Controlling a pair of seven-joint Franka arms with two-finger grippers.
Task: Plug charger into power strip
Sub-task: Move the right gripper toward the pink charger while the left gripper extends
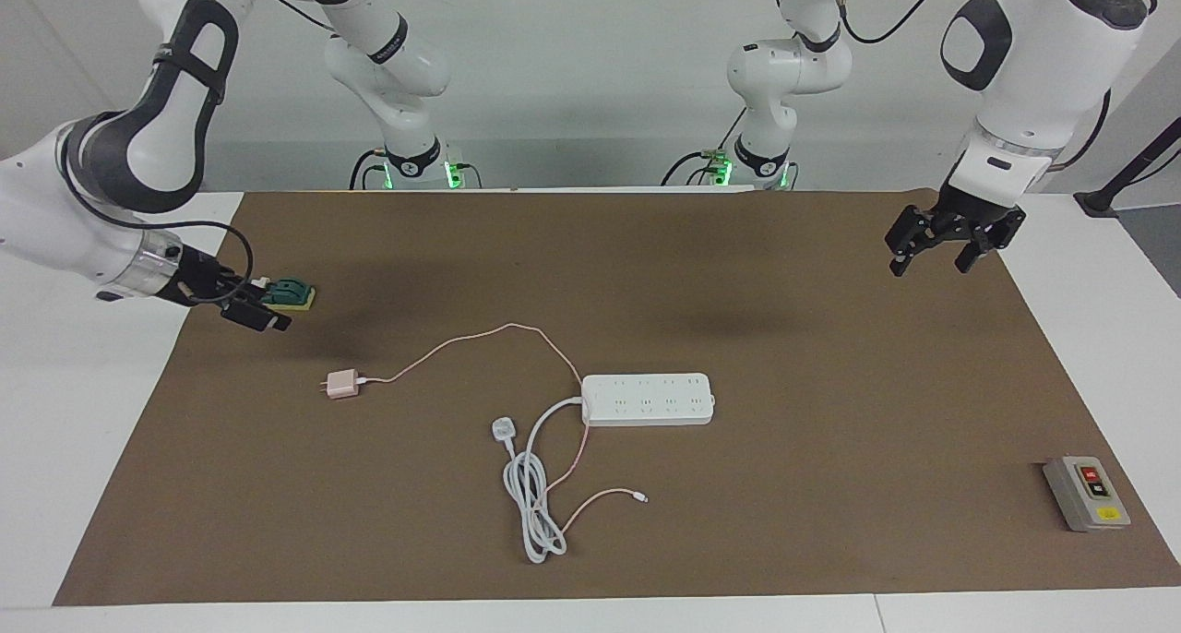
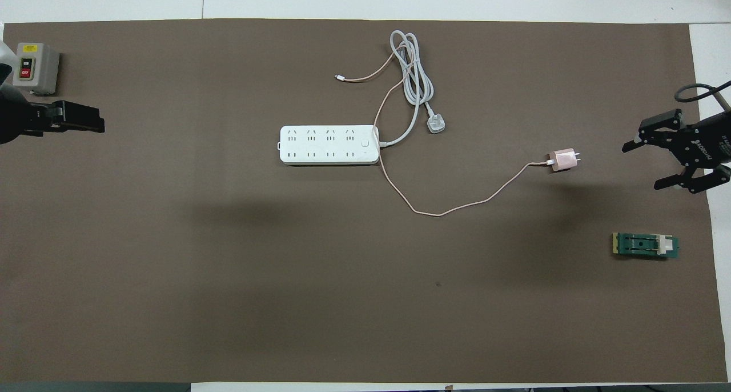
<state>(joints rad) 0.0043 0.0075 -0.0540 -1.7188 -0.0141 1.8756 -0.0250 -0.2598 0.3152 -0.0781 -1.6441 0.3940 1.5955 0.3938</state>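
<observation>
Charger unplugged on mat, untouched; right claw spread, empty; left claw spread, empty.

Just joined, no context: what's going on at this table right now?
Nothing is being handled yet. The charger lies loose on the brown mat, unplugged, beside the power strip toward the right arm's end. The right gripper hangs open over the mat at that end, near the charger and a small green part. The left gripper waits open over its own end of the mat, not far from a grey button box. The strip's sockets are all free.
</observation>
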